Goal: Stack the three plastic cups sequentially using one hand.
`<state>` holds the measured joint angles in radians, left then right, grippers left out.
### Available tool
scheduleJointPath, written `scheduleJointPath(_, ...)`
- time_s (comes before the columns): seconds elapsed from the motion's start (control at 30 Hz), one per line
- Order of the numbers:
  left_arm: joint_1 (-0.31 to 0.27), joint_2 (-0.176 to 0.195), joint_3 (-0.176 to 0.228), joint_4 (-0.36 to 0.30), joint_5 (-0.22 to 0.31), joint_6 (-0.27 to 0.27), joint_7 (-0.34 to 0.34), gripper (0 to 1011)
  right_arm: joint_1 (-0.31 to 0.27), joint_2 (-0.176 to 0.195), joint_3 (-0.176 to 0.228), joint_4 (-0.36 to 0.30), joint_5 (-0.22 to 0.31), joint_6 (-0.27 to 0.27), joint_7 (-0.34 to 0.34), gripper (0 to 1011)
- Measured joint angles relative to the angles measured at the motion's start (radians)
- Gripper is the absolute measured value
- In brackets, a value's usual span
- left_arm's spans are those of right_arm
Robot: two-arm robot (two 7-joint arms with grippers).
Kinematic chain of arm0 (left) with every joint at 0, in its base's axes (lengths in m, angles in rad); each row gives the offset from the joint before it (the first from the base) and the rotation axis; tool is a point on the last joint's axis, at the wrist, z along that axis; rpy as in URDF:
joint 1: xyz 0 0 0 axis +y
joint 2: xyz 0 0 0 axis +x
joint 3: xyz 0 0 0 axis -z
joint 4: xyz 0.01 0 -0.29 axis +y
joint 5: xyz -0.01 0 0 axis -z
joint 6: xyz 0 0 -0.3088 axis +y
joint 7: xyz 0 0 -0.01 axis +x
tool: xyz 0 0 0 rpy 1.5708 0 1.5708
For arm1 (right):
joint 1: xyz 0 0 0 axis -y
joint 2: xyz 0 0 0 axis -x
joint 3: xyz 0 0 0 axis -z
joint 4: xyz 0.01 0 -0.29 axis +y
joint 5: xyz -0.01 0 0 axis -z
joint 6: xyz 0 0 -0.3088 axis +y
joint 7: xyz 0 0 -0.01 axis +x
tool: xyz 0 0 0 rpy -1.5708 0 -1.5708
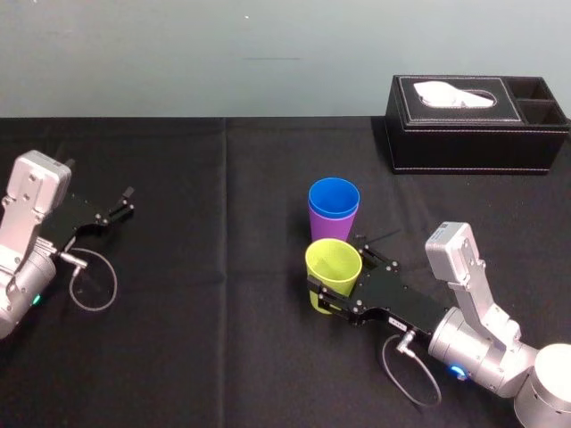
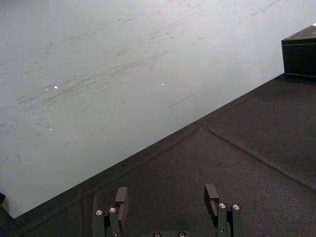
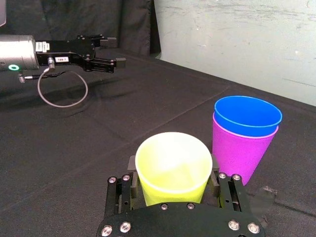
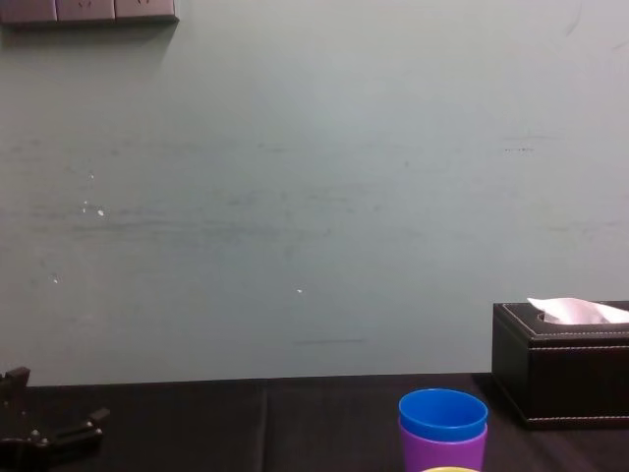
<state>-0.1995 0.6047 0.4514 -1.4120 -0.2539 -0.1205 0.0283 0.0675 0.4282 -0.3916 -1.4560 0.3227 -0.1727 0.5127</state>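
Observation:
The yellow-green cup stands upright on the black table, right in front of the other two. My right gripper is closing on it low on the body, and its fingers are on both sides of the yellow-green cup. The blue cup sits nested inside the purple cup, just beyond and apart from the yellow-green cup. In the right wrist view the blue cup rim rises above the purple cup. My left gripper is parked far left, open with nothing between its fingers.
A black leather tissue box stands at the back right, against the pale wall. A loose cable loops beside the left arm. Bare black cloth lies between the two arms.

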Motion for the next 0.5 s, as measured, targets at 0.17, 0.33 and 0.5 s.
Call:
scheduleJointPath(0.17,0.0,0.0,0.0,0.0,0.0,0.0,0.0,1011,-0.003,0.006,0.0,-0.013,-0.004,0.006,-0.001,761)
scheduleJointPath(0.33,0.0,0.0,0.0,0.0,0.0,0.0,0.0,1011,-0.013,0.03,0.01,-0.068,-0.015,0.037,-0.016,742)
scheduleJointPath(0.5,0.0,0.0,0.0,0.0,0.0,0.0,0.0,1011,-0.021,0.053,0.047,-0.152,0.017,0.085,-0.023,739)
